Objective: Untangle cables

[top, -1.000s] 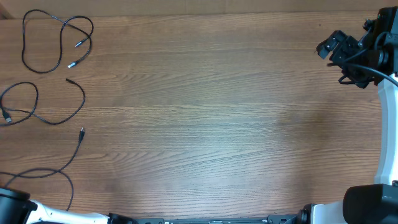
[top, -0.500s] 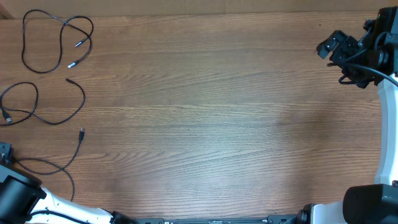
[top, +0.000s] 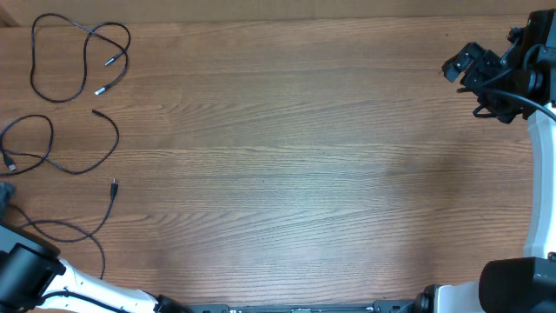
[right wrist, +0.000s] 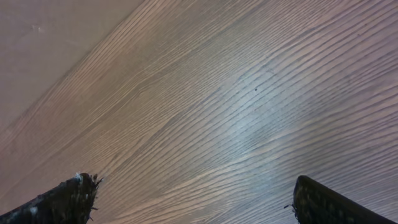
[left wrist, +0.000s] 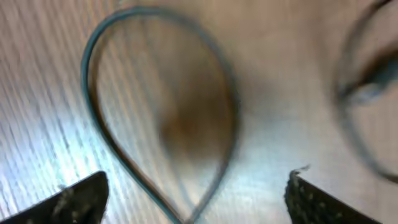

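Three cables [top: 117, 137] lay separate at the left of the bench [top: 278, 174] after my left pincer [left wrist: 196, 199] spread and let the nearest loop [left wrist: 85, 68] drop flat; right pincer [top: 459, 65] sat spread, idle, far right, so untangling looked nearly done.

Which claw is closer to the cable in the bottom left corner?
Left. The left claw hovers open right above that cable; the right claw sits far away across the table.

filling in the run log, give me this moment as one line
cables: three strands lying apart | left gripper: open over a cable loop | right gripper: open, nothing held
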Tool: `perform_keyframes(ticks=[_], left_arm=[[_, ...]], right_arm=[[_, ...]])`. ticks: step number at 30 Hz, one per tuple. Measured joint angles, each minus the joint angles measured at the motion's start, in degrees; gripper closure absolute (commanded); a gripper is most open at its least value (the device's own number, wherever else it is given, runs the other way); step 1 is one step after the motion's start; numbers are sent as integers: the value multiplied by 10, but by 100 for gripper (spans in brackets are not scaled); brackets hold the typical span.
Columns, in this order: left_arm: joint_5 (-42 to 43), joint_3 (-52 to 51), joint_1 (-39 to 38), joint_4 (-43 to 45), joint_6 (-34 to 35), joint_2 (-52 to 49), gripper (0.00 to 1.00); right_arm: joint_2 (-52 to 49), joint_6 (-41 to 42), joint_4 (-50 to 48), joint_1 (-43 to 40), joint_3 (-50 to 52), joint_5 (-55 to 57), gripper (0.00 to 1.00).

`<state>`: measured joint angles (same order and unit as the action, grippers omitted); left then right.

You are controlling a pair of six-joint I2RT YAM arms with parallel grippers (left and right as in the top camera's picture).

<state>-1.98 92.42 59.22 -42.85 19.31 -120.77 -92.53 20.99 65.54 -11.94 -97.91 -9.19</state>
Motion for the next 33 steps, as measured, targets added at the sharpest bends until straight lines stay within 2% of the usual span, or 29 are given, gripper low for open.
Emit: perform_keyframes(ticks=[4, 9, 15, 25, 26, 27, 28, 33], left_arm=[[55, 48, 0, -58, 0, 4, 5], [130, 55, -3, -149, 0, 7, 6], [144, 23, -24, -205, 0, 8, 5], [142, -91, -56, -193, 0, 8, 11], [142, -93, -57, -188, 0, 10, 11], [142, -94, -60, -183, 0, 11, 4], [142, -95, -61, -179, -1, 12, 0], [142, -95, -64, -176, -2, 15, 0]], right_arm=[[0, 0, 0, 0, 0, 0, 0], [0, 0, 0, 0, 0, 0, 0], [0, 0, 0, 0, 0, 0, 0], [0, 0, 0, 0, 0, 0, 0], [0, 0, 0, 0, 0, 0, 0], [0, 0, 0, 0, 0, 0, 0], [0, 0, 0, 0, 0, 0, 0], [0, 0, 0, 0, 0, 0, 0]])
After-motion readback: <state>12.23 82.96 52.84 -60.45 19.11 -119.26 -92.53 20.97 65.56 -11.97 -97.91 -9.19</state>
